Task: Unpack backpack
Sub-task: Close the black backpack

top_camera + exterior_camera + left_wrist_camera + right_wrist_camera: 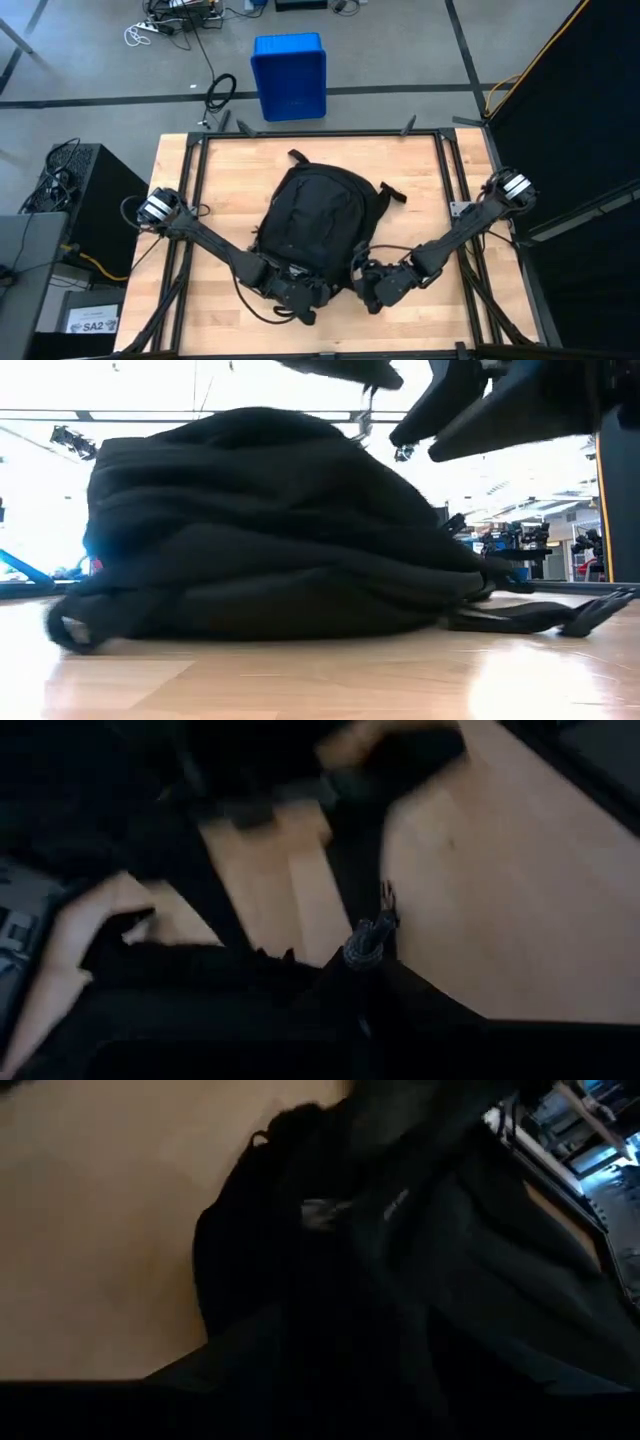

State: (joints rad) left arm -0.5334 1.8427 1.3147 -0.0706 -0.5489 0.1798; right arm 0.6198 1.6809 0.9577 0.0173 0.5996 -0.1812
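The black backpack [318,222] lies flat in the middle of the wooden table and shows as a rounded heap in the low view [270,530]. Its straps trail onto the wood [540,615]. My left gripper [300,297] is at the backpack's near edge, shut on a short grey cord pull [366,938]. My right gripper [375,292] hovers at the backpack's near right corner, and dark fabric [400,1260] fills its wrist view. My left gripper pinches the grey braided cord pull by its lower end [358,960] between its two fingers. The cord's frayed free end stands out past the fingertips. The dark fingers and fabric hide where the cord joins the backpack.
A blue plastic bin [290,75] stands on the floor beyond the table's far edge. Black frame rails [195,200] run along the table's sides. One strap end [392,193] lies to the backpack's right. Bare wood [225,180] shows left, right and far of the backpack.
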